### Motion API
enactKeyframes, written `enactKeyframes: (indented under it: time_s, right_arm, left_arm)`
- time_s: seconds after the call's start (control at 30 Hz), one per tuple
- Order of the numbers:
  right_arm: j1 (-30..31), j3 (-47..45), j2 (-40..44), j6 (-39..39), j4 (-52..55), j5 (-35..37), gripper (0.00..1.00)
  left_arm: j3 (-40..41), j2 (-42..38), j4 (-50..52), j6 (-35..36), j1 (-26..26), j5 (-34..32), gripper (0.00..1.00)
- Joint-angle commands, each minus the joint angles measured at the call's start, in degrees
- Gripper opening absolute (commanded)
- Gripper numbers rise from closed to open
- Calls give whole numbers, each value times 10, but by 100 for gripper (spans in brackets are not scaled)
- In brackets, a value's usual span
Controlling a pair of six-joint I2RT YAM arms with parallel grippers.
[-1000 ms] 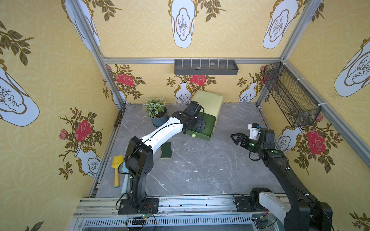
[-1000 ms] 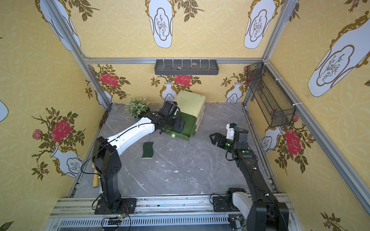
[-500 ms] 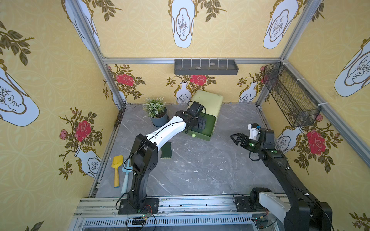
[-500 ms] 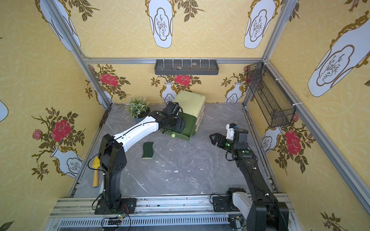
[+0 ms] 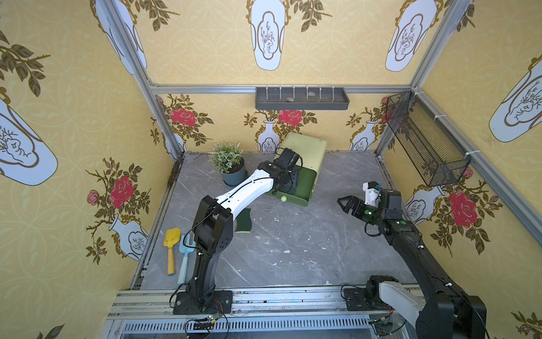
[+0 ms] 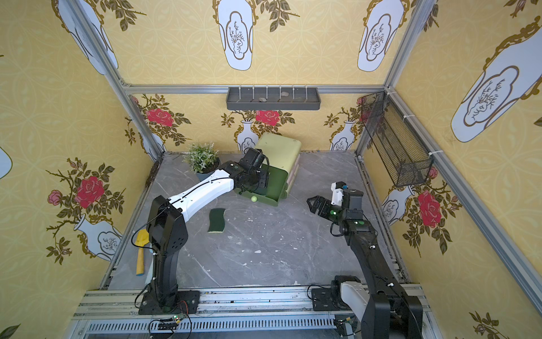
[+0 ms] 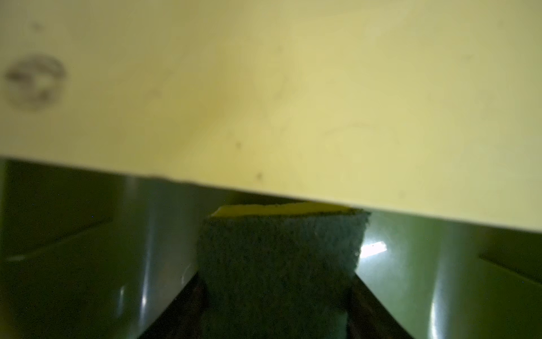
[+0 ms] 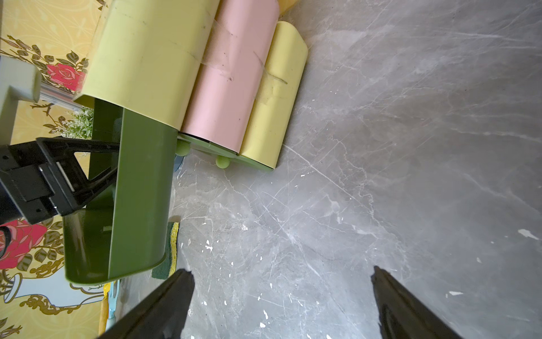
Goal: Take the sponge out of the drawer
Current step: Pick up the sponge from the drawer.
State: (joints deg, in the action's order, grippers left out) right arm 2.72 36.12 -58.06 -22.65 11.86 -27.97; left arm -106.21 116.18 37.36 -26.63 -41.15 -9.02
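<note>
Reaches the left gripper (image 7: 275,281) deep into the open dark-green drawer (image 5: 296,200), upper centre of both top views, beneath the pale cabinet (image 5: 306,145). Finds the sponge (image 7: 278,249) inside that drawer: lower middle of the left wrist view, bracketed on both sides by dark fingers (image 7: 187,311), seemingly in contact. Cannot tell whether clamped firmly or merely flanked. Holds the right gripper (image 5: 343,205) at the right of the top views, well apart from the drawer, fingers spread wide around nothing.

Risk of a snag first. Far end of the sponge tucked under the cabinet's lower edge, so likely to jam there, or peel out of the grip, on a straight upward lift. Safer to draw back along the drawer before rising. Soft foam as well: prone to squirming loose under a pinch near one end only. Could also drag the drawer or nudge the cabinet through any finger-to-wall contact. Not to be mistaken for a second sponge (image 6: 217,220), flat on the table (image 5: 293,243) lower left of the drawer in a top view.

Presents its green scouring face to the wrist camera, with yellow foam as a thin strip along the upper end. Long axis judged to run from bottom centre toward mid-frame, in line with the fingers and into the cabinet. Near end cut off by the frame. Flat or tipped: cannot tell. Hidden behind the gripper in both top views.
</note>
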Motion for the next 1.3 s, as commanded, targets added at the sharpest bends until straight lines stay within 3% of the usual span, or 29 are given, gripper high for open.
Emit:
enactKeyframes:
  time_s: [0.0,0.83,1.27]
  right_arm:
    - [1,-1,0,4,-10,-7,97]
    - [2,-4,1,3,-10,-9,97]
    - [2,-3,0,2,-10,-10,98]
  left_arm:
    - [0,-13,-4,-2,0,-6,62]
    - [58,-142,-20,-3,-2,-12,58]
    - [170,-270,-36,0,-6,-41,58]
